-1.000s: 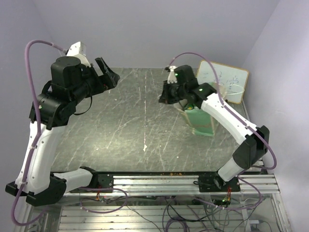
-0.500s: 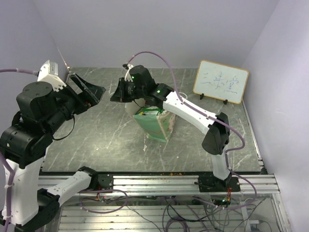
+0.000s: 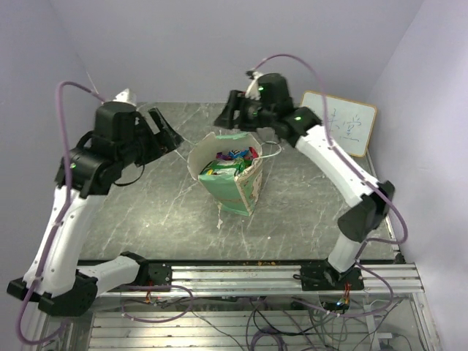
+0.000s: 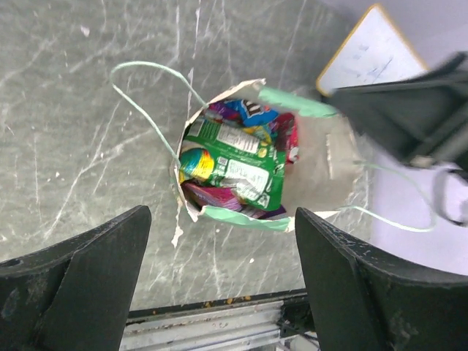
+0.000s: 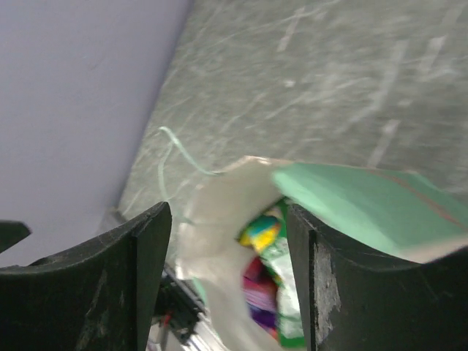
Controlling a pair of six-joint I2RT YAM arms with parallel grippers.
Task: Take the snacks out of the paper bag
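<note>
Upright mint-green paper bag [image 3: 235, 193], mouth open, colourful snacks [image 4: 240, 156] inside

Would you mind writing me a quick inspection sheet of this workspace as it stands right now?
Surface: dark scratched tabletop; a white scrap by the bag's base, crumbs at the near edge.
Job's things: paper bag upright near the centre, mouth open; snacks inside it, none seen outside.
Clutter: whiteboard propped at the far right.
Grippers: left gripper open and empty, left of the bag; right gripper open and empty, above the bag's far rim.
Cables: purple cables loop over both arms, clear of the bag; loose wiring under the front rail.
Surroundings: plain lilac walls; nothing else seen.
</note>
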